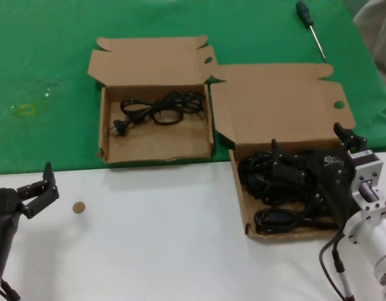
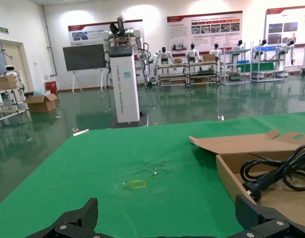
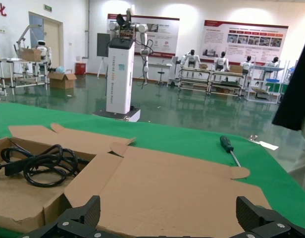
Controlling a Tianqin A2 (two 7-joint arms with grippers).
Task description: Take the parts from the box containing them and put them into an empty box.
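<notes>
Green cloth covers the far tabletop, where the right gripper (image 1: 287, 166), jaws wide, hovers over the wider cardboard box (image 1: 282, 100) of black cords (image 1: 271, 188), left gripper (image 1: 39, 188) idle, jaws wide.

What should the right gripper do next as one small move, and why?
Probably lower the right gripper a little and close on one cord of the black cords. It hovers open over the larger box, where several bundles remain, and holds nothing. The smaller box holds only one cord. The left gripper waits open over the white table edge.
</notes>
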